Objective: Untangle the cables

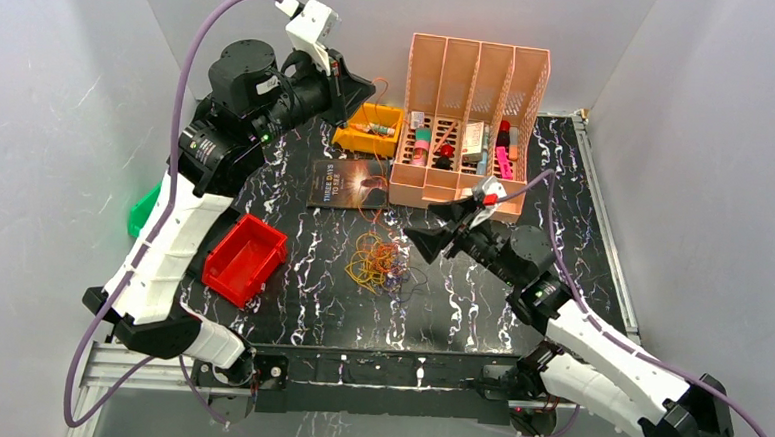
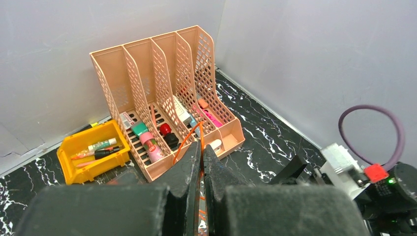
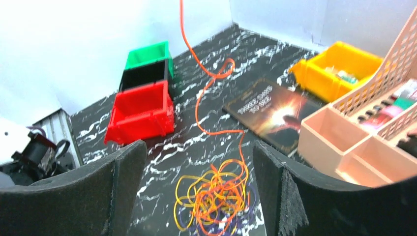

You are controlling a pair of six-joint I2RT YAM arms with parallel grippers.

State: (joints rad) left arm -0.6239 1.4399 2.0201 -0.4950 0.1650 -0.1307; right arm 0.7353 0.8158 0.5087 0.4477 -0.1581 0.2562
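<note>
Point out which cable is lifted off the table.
The orange cable: one end rises to the shut left gripper, while the yellow cable and purple cable lie coiled on the table.

Open surface (image 1: 458, 317) along the near edge, below the cable tangle (image 1: 376, 263). A clear lane also runs between the tangle and the red bin (image 1: 246, 259).

Right of the tangle, the right claw (image 1: 433, 228), jaws spread wide, blocks that side.

Orange cable (image 3: 196, 113) strung from the tangle up over the book (image 1: 345, 184) to the pinched left claw (image 2: 201, 147), a line across the far approach.

File organizer (image 1: 469, 123) and yellow bin (image 1: 370, 129) wall the back.
</note>
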